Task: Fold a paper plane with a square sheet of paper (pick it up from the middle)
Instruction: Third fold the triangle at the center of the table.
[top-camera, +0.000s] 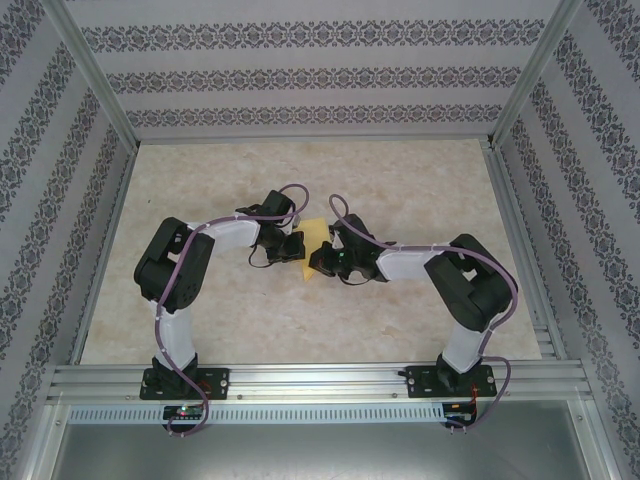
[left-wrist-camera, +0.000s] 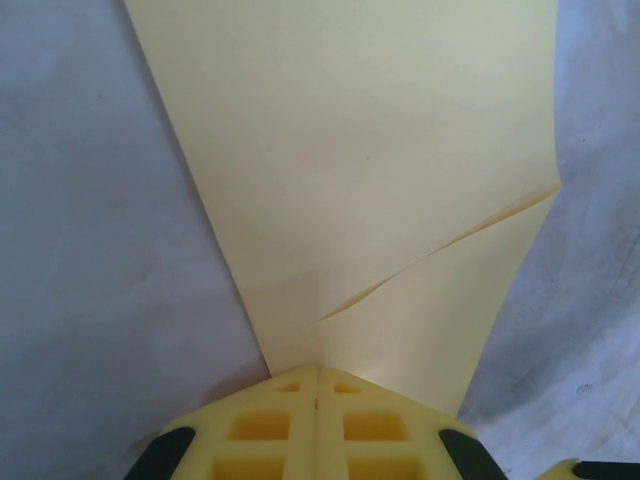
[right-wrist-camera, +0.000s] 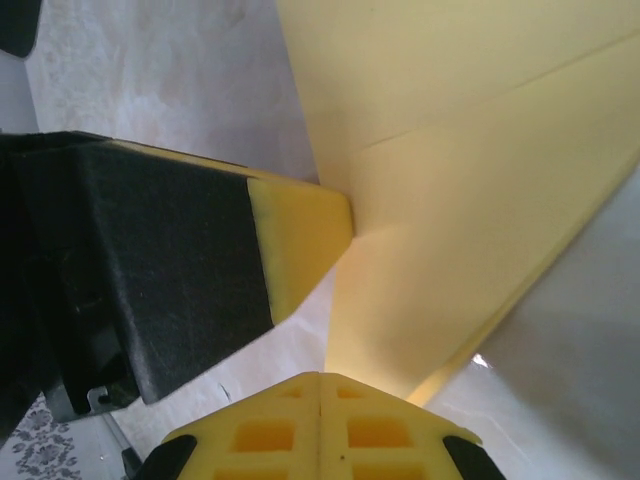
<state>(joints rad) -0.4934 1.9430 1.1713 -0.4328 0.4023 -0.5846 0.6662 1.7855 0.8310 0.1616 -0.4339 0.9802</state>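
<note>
The folded yellow paper (top-camera: 316, 233) is between the two sets of jaws, over the middle of the bench (top-camera: 430, 190). From the left jaws it widens away, narrowest right at their tips, with a slanting flap edge (left-wrist-camera: 440, 250) just ahead of them. The left jaws are clenched on that narrow end. The right jaws are also clenched, with nothing between them, over a layered edge of the same paper. The left arm's yellow fingertip (right-wrist-camera: 300, 235) meets the paper just ahead and to the left of the right jaws.
</note>
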